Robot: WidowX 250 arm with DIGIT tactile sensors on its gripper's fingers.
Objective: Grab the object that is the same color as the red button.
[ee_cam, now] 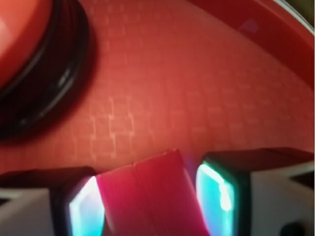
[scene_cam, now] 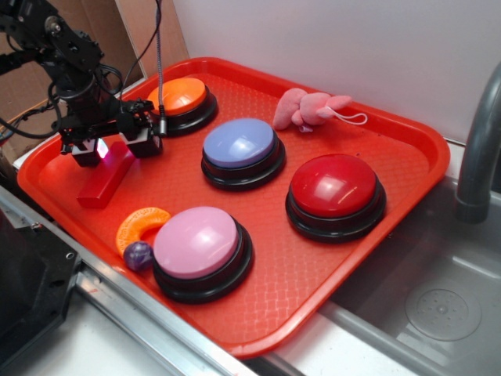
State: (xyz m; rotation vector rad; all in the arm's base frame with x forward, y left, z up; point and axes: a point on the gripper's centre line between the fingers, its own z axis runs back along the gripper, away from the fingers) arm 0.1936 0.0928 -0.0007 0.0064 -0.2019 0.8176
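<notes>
The object, a small red block [scene_cam: 102,184], lies flat on the red tray [scene_cam: 423,133] at its left side. My gripper [scene_cam: 109,149] is lowered over the block's far end, one finger on each side. In the wrist view the block [ee_cam: 147,206] sits skewed between the lit pads of my gripper [ee_cam: 150,196]. The left pad [ee_cam: 86,211] is against it, and a thin gap shows beside the right pad [ee_cam: 216,201]. The jaws are open around it. The red button [scene_cam: 334,185], a glossy dark-red dome on a black base, stands at the tray's right.
An orange button [scene_cam: 180,95] stands just behind the gripper, and its black base [ee_cam: 49,83] shows in the wrist view. Also on the tray are a blue button [scene_cam: 239,143], a pink button [scene_cam: 196,241], a pink plush [scene_cam: 309,108], an orange ring [scene_cam: 141,223] and a purple ball [scene_cam: 138,255]. A steel sink [scene_cam: 446,305] lies at the right.
</notes>
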